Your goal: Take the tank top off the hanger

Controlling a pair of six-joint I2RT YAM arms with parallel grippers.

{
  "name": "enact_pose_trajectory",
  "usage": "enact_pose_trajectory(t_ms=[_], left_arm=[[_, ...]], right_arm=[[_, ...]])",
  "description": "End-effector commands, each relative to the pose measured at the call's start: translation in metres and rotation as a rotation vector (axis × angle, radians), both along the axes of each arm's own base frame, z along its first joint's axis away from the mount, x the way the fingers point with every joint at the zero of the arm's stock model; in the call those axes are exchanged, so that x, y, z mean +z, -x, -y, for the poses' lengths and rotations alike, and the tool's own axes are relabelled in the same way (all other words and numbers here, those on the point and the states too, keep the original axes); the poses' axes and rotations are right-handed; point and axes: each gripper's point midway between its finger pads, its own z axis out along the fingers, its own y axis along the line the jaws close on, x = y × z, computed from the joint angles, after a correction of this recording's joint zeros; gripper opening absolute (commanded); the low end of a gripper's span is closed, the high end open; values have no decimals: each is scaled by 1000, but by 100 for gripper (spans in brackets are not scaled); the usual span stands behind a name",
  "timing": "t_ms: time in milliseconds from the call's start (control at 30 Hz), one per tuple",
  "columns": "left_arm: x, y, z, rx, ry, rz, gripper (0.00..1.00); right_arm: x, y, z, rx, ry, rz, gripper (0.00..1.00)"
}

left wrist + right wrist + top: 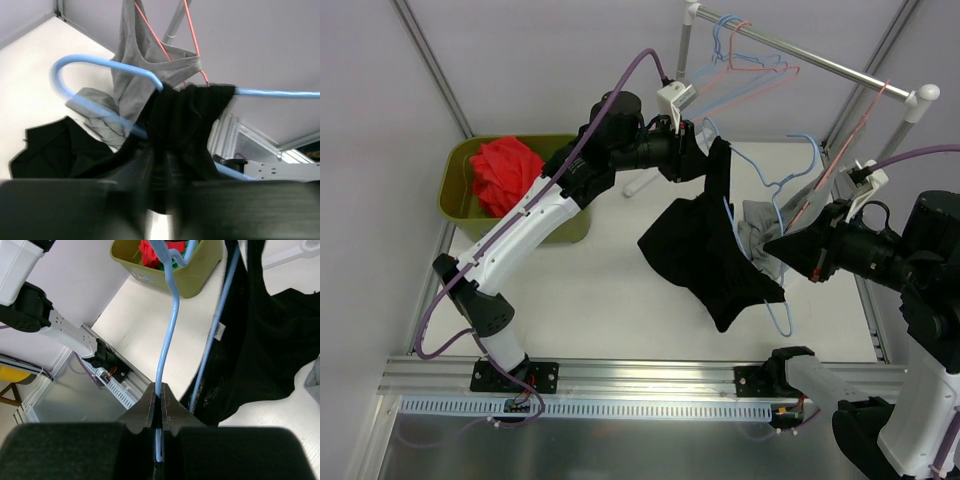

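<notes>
Clamping the black tank top (705,250) in the left pincer (710,143) at upper centre, pinching the blue hanger (167,340) in the right pincer (772,246) mid-right.

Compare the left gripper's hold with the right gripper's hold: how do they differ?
The left gripper has its jaws shut on the black tank top, with soft cloth bunched between them. The right gripper has its jaws shut on the blue hanger, a thin stiff wire. The left gripper holds the top near its strap end, while the right gripper holds the hanger beside a grey garment. Both are closed and holding something.
</notes>
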Motion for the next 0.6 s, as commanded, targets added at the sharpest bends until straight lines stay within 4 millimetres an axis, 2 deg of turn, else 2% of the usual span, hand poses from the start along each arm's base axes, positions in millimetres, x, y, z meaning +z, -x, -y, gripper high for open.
enact_pose_trajectory(t_ms=[0, 67, 100, 200, 233, 300, 333, 467, 567], left_arm=[[27, -3, -4, 37, 68, 71, 4], [27, -9, -10, 95, 66, 64, 0], [33, -17, -20, 177, 71, 77, 0], [25, -37, -45, 367, 54, 62, 0], [25, -49, -67, 509, 53, 59, 0], [32, -56, -95, 650, 68, 63, 0], [22, -67, -115, 784, 57, 45, 0], [9, -74, -174, 1067, 51, 8, 0], [-4, -74, -194, 1124, 24, -21, 0]], right_arm=[[14, 7, -10, 75, -44, 34, 0], [11, 3, -9, 67, -31, 28, 0], [9, 2, -10, 72, -32, 20, 0], [-3, -2, -12, 91, -20, -23, 0], [-10, -2, -13, 101, -9, -51, 0], [-20, 0, -16, 137, -1, -94, 0], [-24, 2, -18, 158, 8, -111, 0], [-31, 21, -31, 317, 25, -131, 0], [-20, 35, -39, 425, -1, -86, 0]])
